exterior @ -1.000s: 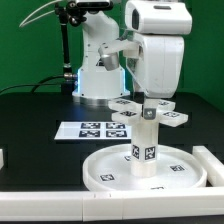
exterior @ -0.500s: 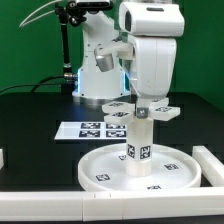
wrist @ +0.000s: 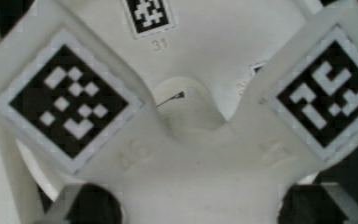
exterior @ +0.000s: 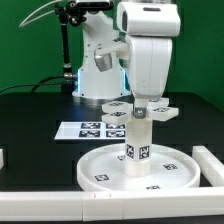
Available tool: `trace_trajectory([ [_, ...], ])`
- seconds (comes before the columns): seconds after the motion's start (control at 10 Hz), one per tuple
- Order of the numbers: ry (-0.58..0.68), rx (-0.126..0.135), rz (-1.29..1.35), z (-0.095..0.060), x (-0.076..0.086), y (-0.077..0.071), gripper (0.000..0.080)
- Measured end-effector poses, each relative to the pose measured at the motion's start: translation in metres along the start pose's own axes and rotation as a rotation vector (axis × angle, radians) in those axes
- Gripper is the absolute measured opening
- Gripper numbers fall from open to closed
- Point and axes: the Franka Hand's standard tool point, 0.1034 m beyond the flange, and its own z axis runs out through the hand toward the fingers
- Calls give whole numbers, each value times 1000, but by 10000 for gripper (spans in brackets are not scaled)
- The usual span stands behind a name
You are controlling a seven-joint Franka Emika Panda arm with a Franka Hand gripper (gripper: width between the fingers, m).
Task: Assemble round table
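The large round disc (exterior: 100, 170) lies flat on the black table in the front middle. The short thick post (exterior: 138, 142) stands upright at its centre. The cross-shaped piece (exterior: 118, 108) sits level on top of the post. My gripper (exterior: 140, 100) comes straight down onto it and is shut on its hub. In the wrist view the cross-shaped piece (wrist: 176, 130) fills the picture with its tagged arms spread out. My gripper (wrist: 202, 205) has a dark finger (wrist: 96, 205) on each side of the hub.
The marker board (exterior: 92, 128) lies flat behind the disc. A long white rail (exterior: 212, 162) lies at the exterior view's right, and another white piece (exterior: 3, 157) at the left edge. The robot base (exterior: 95, 70) stands at the back.
My gripper, the cross-shaped piece, the post and the disc have shifted a little to the exterior view's left. The gripper has closed onto the hub.
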Motion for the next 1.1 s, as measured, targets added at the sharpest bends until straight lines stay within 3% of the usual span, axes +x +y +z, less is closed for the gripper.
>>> trace_trajectory([
  [0.3,-2,24,310,1,-2,-4,442],
  [1.1,-9,23,845,1,-2,-4,442],
])
